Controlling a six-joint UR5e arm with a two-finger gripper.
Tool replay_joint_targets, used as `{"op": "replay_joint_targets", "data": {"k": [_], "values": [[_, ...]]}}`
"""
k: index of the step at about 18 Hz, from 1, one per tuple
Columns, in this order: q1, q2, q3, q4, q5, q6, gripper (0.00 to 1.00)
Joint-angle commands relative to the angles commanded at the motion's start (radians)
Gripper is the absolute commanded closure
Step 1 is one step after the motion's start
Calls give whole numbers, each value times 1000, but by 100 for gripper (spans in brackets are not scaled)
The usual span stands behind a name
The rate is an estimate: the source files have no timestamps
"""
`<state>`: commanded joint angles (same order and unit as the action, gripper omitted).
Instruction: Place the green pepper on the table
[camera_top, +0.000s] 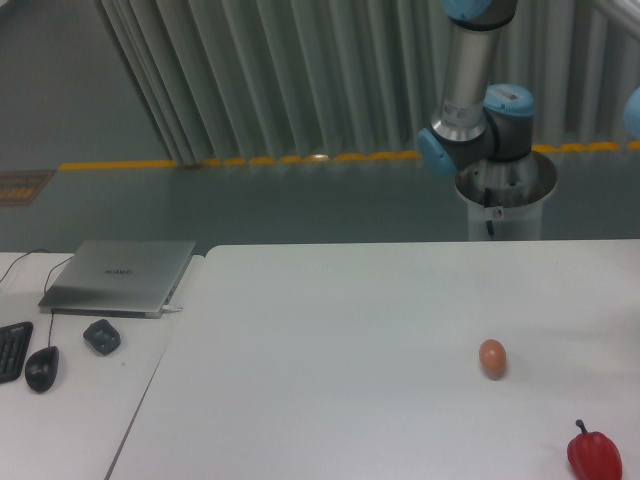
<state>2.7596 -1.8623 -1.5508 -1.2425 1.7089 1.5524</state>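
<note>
Cannot tell where the green pepper is, how it looks, or which way its long axis runs: not seen from this camera. Cannot judge the gripper's opening or hold either, being out of frame at the end of the arm (470, 90), grey metal with blue joint caps. On the matte white table (330, 340): a smooth brown egg (492, 358), upright, and near the right front corner a glossy red pepper (594, 455), stem up.
</note>
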Motion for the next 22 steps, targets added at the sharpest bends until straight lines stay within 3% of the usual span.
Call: {"op": "replay_joint_targets", "data": {"k": [6, 14, 16, 18, 22], "values": [[-3, -6, -11, 15, -6, -12, 0], [15, 0, -45, 173, -15, -147, 0], [28, -3, -40, 207, -72, -191, 0], [38, -8, -35, 280, -113, -297, 0], [40, -38, 29, 291, -114, -421, 0]]}}
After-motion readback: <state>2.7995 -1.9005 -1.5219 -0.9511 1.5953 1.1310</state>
